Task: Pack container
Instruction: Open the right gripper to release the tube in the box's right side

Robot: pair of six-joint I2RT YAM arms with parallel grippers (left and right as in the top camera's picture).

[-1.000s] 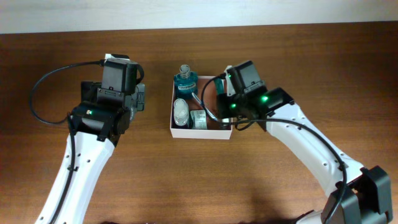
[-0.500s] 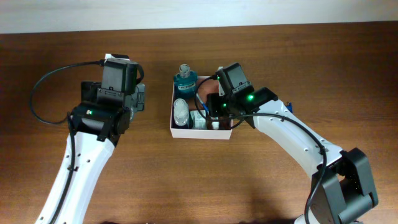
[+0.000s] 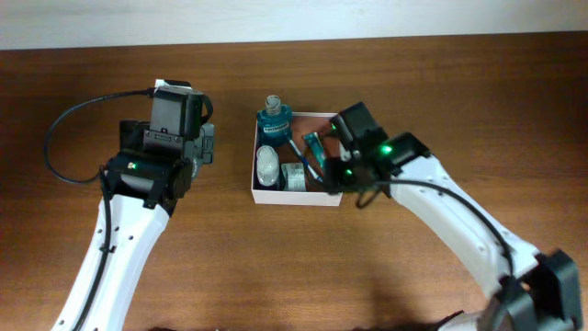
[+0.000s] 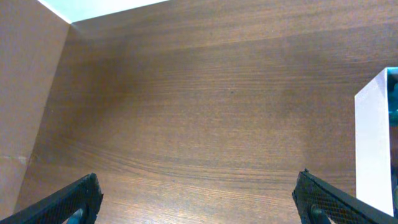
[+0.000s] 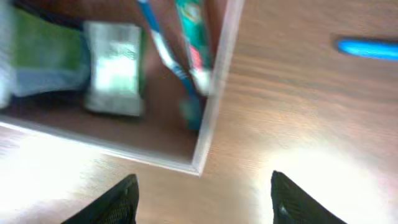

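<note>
Brown wood grain covers the worktop [image 3: 459, 92], and we see the container [image 3: 294, 197] at its middle, between the 2 arms. It is a shallow square box with thin white walls and a reddish-brown inside.

A teal mouthwash bottle [image 3: 274, 120] stands upright at the corner of the container nearest the left arm and the back edge of the worktop. Just in front of it lies a clear bottle [image 3: 266, 164], along the left wall. Beside that lies a small green-labelled pack [image 3: 296, 176], near the front wall. A teal toothpaste tube [image 3: 315, 144] and a blue toothbrush [image 5: 163, 43] lie slanted in the right half.

The left gripper [image 4: 198, 186] hangs high over bare worktop to the left of the container. Its fingers are spread wide with nothing between them, and the white left wall shows at the right edge of its wrist view.

The right gripper [image 5: 202, 186] is above the front right corner of the container. Its 2 fingers are apart and hold nothing, and the white corner lies between them in the wrist view. That view is blurred. It also shows a small blue thing [image 5: 367, 48] lying on the worktop outside the right wall, and we cannot tell what it is.
</note>
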